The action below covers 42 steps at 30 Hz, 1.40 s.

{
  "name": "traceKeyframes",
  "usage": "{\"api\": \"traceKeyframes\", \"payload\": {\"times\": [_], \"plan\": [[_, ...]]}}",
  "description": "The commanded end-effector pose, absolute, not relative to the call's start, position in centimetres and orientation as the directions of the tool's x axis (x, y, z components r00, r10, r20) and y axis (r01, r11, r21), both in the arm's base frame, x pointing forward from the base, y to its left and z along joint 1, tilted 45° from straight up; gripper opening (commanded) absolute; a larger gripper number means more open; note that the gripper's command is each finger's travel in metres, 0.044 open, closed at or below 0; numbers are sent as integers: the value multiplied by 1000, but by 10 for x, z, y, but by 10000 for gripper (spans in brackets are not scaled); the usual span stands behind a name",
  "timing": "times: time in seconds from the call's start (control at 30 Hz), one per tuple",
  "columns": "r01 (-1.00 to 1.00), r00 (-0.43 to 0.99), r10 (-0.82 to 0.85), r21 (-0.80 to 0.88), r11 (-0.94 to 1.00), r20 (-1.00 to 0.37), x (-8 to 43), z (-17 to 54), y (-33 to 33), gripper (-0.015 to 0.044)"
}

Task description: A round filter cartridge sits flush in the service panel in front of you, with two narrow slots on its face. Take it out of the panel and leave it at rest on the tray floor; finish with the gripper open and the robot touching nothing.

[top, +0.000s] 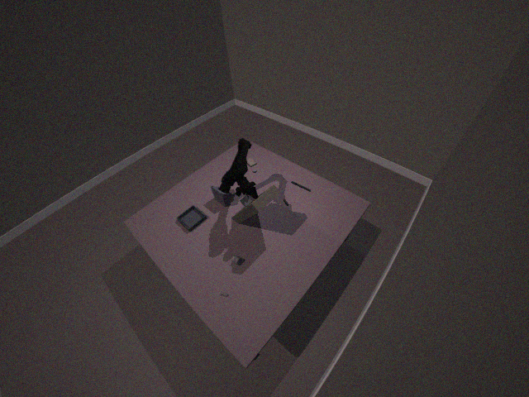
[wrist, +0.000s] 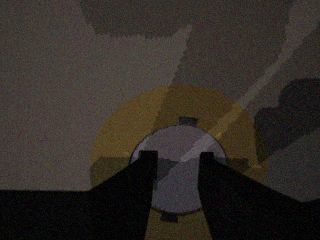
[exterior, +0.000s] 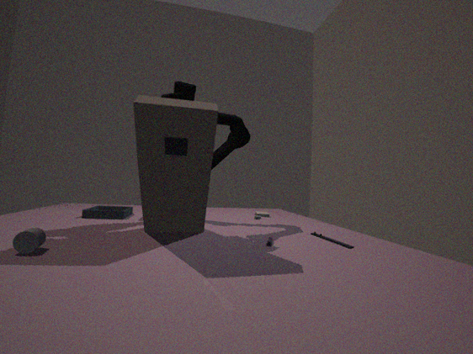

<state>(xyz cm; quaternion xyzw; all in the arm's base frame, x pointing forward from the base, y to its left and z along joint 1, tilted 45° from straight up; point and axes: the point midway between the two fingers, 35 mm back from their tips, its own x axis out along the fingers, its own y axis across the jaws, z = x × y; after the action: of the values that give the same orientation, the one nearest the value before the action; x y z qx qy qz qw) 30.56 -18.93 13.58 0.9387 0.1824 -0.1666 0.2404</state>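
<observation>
In the wrist view the round pale filter cartridge (wrist: 176, 172) sits flush in the grey service panel (wrist: 60, 100), ringed by a yellow collar (wrist: 117, 132). My gripper (wrist: 174, 163) is partly open, with its two dark fingertips standing at the cartridge's two slots. I cannot tell how deep they reach. Small notches mark the collar above and below the face. In the top view the black arm (top: 238, 166) leans against the slanted panel (top: 257, 205). In the exterior view the panel's back (exterior: 175, 186) hides the gripper. The dark square tray (top: 192, 218) (exterior: 107, 212) lies on the table beside the panel.
A small grey cylinder (top: 239, 260) (exterior: 28, 240) lies on the pink table top. A thin black bar (top: 300, 186) (exterior: 331, 240) lies at the far side. A small pale piece (exterior: 261, 215) lies behind the panel. Long shadows spread from the panel.
</observation>
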Motion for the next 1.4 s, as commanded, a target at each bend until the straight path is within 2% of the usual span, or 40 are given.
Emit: {"api": "traceKeyframes", "payload": {"times": [0.0,0.1,0.4,0.47,0.63,1.03,1.37], "plan": [[428,874,264,391,-815,-407,310,133,-187,106],[428,874,264,391,-815,-407,310,133,-187,106],[422,878,262,390,-819,-400,306,136,-189,46],[422,878,262,390,-819,-400,306,136,-189,0],[438,877,263,442,-783,-403,308,135,-188,0],[485,874,264,724,-491,-407,311,133,-187,0],[459,874,264,870,-178,-407,312,133,-187,0]]}}
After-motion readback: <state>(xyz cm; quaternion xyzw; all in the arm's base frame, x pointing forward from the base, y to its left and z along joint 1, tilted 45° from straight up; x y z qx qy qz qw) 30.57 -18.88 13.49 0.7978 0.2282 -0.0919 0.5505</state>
